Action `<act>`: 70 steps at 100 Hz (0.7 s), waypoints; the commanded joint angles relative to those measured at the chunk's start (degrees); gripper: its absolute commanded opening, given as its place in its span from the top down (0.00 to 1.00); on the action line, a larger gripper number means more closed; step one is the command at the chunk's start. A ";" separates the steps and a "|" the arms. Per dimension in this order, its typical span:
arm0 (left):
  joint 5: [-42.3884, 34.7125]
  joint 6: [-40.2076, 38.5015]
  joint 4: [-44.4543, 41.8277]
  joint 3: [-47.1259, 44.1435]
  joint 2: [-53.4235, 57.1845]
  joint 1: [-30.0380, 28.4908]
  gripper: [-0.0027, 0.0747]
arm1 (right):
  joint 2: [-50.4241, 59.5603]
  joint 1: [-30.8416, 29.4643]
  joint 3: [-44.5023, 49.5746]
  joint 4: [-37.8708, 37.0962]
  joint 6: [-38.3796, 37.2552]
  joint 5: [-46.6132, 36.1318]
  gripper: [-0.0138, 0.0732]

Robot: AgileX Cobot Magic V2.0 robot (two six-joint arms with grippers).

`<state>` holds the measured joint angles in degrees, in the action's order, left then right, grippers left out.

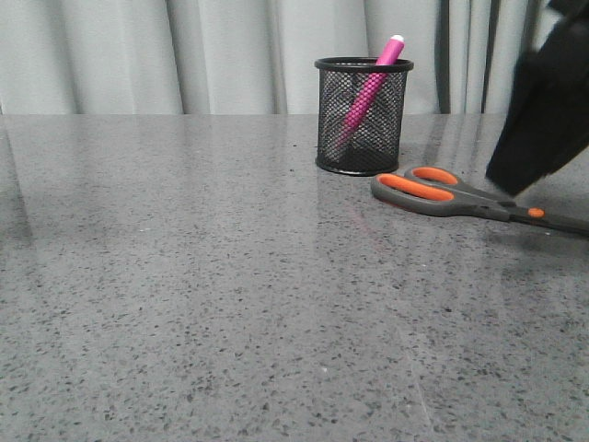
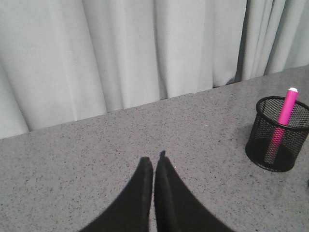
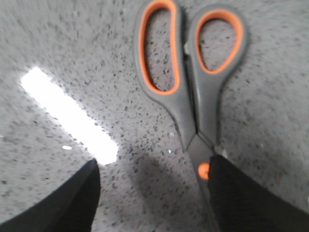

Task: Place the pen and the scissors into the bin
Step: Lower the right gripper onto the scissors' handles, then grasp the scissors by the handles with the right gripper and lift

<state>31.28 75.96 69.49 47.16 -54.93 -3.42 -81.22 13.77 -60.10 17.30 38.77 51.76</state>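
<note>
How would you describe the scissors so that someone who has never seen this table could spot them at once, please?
On the grey speckled table, look to the right side for the black wire-mesh bin with the pink pen standing in it. The scissors lie flat just in front and to the right of it. Their grey handles with bright orange loop linings mark them out.

Bright glare patch, blurred tabletop (image 3: 72,63)
</note>
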 commanded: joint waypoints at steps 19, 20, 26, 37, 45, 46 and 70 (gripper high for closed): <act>-1.85 0.42 5.41 -0.61 2.63 -0.16 0.99 | -6.35 1.50 -10.17 -6.03 0.59 2.29 0.34; -1.85 0.42 5.51 -0.61 2.63 -0.16 0.99 | -6.49 1.50 -10.52 -6.14 0.59 2.46 0.34; -1.85 0.42 5.68 -0.61 2.63 -0.16 0.99 | -7.62 1.50 -11.63 -7.16 0.59 2.86 0.34; -1.85 0.42 5.68 -0.61 2.63 -0.16 0.99 | -8.90 1.53 -12.44 -7.36 0.59 3.39 0.34; -1.85 0.42 5.68 -0.61 2.63 -0.16 0.99 | -9.44 1.53 -12.44 -7.38 0.59 3.60 0.34; -1.85 0.42 5.68 -0.61 2.63 -0.16 0.99 | -9.56 1.53 -12.44 -7.38 0.59 3.60 0.34; -1.85 0.42 5.68 -0.61 2.63 -0.16 0.99 | -11.68 1.53 -12.44 -7.38 0.59 4.09 0.34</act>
<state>30.28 76.45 72.40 45.04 -53.00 -3.42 -94.26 15.24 -70.70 9.88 38.90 56.04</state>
